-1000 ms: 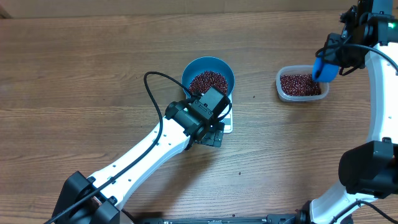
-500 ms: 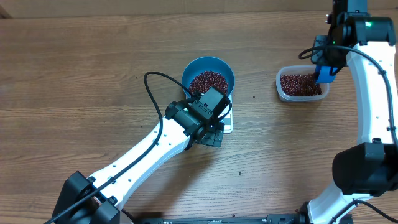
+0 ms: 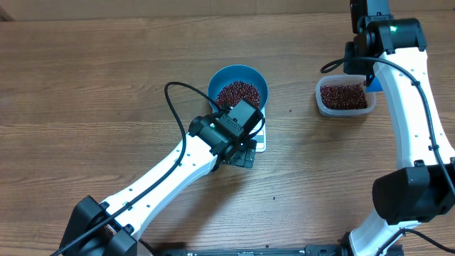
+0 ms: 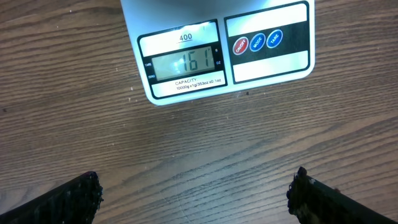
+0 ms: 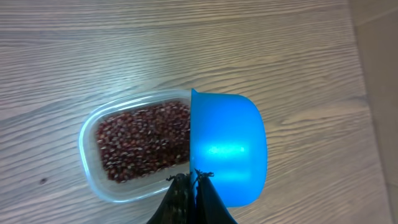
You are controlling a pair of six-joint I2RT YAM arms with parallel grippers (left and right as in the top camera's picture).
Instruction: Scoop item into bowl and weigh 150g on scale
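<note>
The blue bowl (image 3: pixel 215 80) holds a heap of red-brown beans (image 3: pixel 238 93) and stands on the white scale (image 3: pixel 260 139). In the left wrist view the scale (image 4: pixel 267 71) fills the top, and its display (image 4: pixel 183 64) reads 161. My left gripper (image 4: pixel 193 198) hangs open over bare wood just in front of the scale, holding nothing. My right gripper (image 5: pixel 194 177) is shut on the handle of a small blue scoop (image 5: pixel 227 149). The scoop is turned on its side at the right end of a clear tub (image 5: pixel 87 155) of beans (image 5: pixel 140 146); its inside is hidden.
The clear tub (image 3: pixel 320 99) sits at the back right, about a hand's width right of the bowl. My left arm (image 3: pixel 178 167) lies diagonally from the front left up to the scale. A pale wall runs along the table's far edge (image 3: pixel 213 11).
The right gripper has turned but barely moved, and the scoop is still at the tub's right end. The left arm and bowl are unmoved.
</note>
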